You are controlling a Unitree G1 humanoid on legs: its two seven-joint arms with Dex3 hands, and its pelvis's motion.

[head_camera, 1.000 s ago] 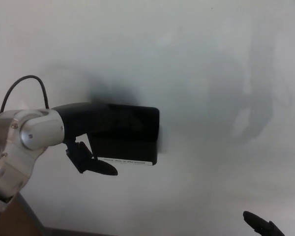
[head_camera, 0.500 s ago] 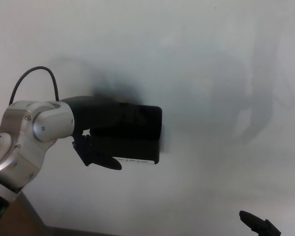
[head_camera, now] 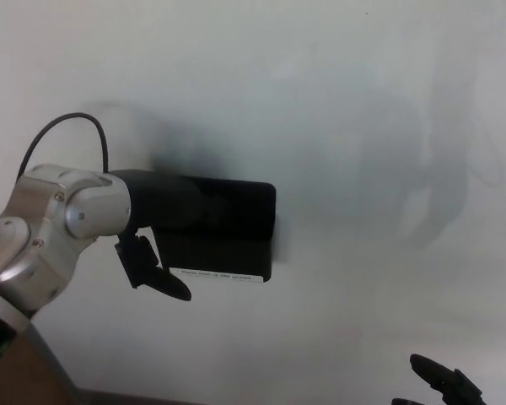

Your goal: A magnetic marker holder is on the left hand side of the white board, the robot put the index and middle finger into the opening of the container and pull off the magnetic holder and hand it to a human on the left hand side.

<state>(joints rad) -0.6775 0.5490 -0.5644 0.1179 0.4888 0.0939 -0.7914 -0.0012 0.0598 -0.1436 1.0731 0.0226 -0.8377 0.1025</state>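
Lowered thumb (head_camera: 164, 283) beneath black holder (head_camera: 223, 228)

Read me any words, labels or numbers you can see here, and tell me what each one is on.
White label strip along the lower edge of the black marker holder: it carries a line of small print, too blurred to read.
Whiteboard: no writing, only faint smudges.
Nothing else bears text.

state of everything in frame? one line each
magnetic marker holder: against the whiteboard, left hand at its top, contents not visible
left hand: at the holder, fingers along its top edge, thumb below; grip unclear
right hand: only fingertips at the bottom edge, holding nothing visible
whiteboard: unmarked, shadows only
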